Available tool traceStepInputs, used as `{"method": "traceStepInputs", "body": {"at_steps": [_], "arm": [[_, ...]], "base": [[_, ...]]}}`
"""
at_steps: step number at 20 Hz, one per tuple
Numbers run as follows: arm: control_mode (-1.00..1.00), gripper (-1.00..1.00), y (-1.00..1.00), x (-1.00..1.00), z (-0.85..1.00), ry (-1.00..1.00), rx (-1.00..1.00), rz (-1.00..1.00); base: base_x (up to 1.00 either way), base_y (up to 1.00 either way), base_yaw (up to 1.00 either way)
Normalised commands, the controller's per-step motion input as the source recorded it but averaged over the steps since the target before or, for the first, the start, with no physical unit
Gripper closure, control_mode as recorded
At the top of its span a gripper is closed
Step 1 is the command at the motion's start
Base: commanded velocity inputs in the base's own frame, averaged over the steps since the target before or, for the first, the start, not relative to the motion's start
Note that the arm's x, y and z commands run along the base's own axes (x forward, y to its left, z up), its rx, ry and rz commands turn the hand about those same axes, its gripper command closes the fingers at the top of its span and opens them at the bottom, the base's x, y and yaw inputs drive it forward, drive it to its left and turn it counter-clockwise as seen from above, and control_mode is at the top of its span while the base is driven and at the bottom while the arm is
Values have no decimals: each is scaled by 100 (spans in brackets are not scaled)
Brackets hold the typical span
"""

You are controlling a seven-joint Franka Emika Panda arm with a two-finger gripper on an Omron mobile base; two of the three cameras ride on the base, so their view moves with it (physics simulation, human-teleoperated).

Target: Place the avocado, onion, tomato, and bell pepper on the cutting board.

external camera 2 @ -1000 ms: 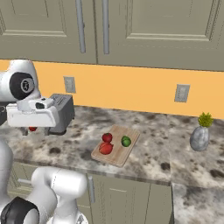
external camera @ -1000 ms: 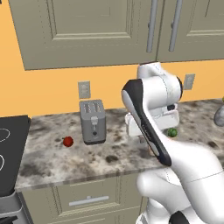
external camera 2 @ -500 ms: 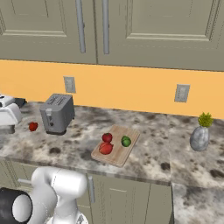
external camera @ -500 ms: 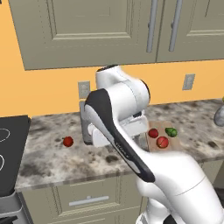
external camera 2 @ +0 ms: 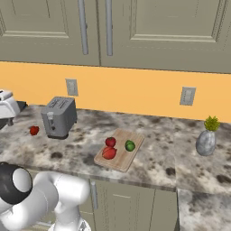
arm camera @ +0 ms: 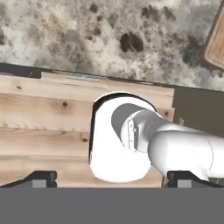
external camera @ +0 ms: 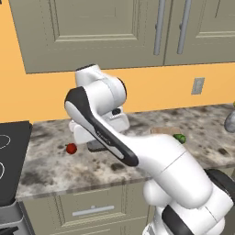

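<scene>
A speckled grey-brown stone counter (external camera 2: 81,151) runs under olive cabinets and an orange wall. On it lies the flat rectangular light tan wooden cutting board (external camera 2: 121,150), long axis running diagonally from the near-left edge toward the wall, carrying the small bright green avocado (external camera 2: 130,145) and two red round items (external camera 2: 109,148). A small red round item (external camera 2: 34,131) sits left of the grey toaster (external camera 2: 58,117), well apart from the board. The gripper's fingertips (arm camera: 43,178) stand wide apart, holding nothing. The toaster close beside that red item could get bumped during a reach.
</scene>
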Motion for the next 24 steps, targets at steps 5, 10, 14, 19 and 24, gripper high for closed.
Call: {"method": "traceStepInputs", "body": {"at_steps": [5,10,14,19,24], "arm": [[-100,-100,22,50,-25,-9,0,1],[-100,-100,21,24,-13,-16,0,6],[-100,-100,30,23,0,-23,4,5],[-100,-100,24,54,-3,-13,9,4],[-100,-100,19,81,-23,0,4,1]], "base": [[0,0,0],[0,0,0],[0,0,0],[0,0,0],[0,0,0]]}}
